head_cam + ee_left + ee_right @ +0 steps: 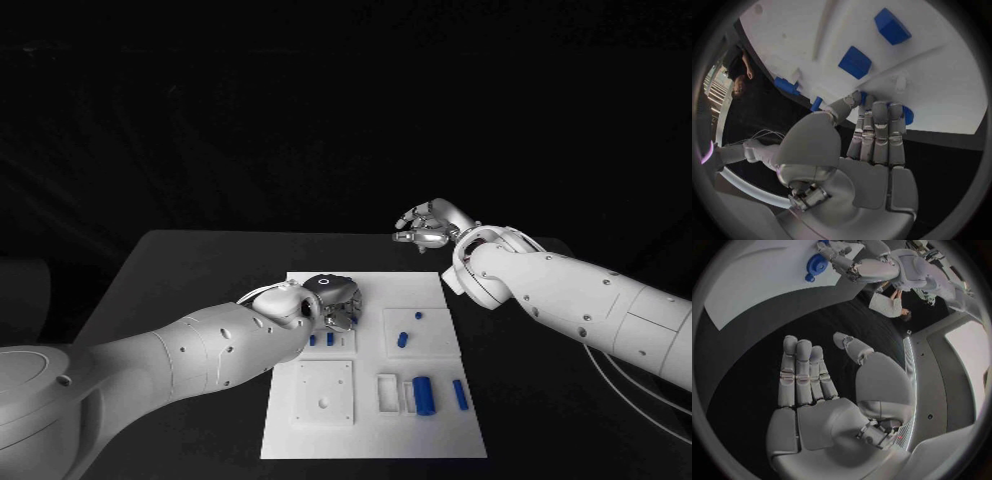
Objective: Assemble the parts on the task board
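The white task board [372, 440] lies in the middle of the black table. My left hand [329, 303] is over the board's far left part. Its thumb and fingertips [878, 107] close on a round blue part [907, 115] near the board's edge; the same part [816, 263] shows beside those fingers in the right wrist view. My right hand [428, 227] hovers beyond the board's far right corner with its fingers [801, 371] stretched out and nothing in it. Other blue parts [402, 340] lie on the board.
Two small blue pieces [322, 340] stand just below the left hand. A thick blue bar [423, 395] and a thin one [460, 394] lie at the board's near right, beside a white square plate [326, 392]. Black table [173, 290] surrounds the board.
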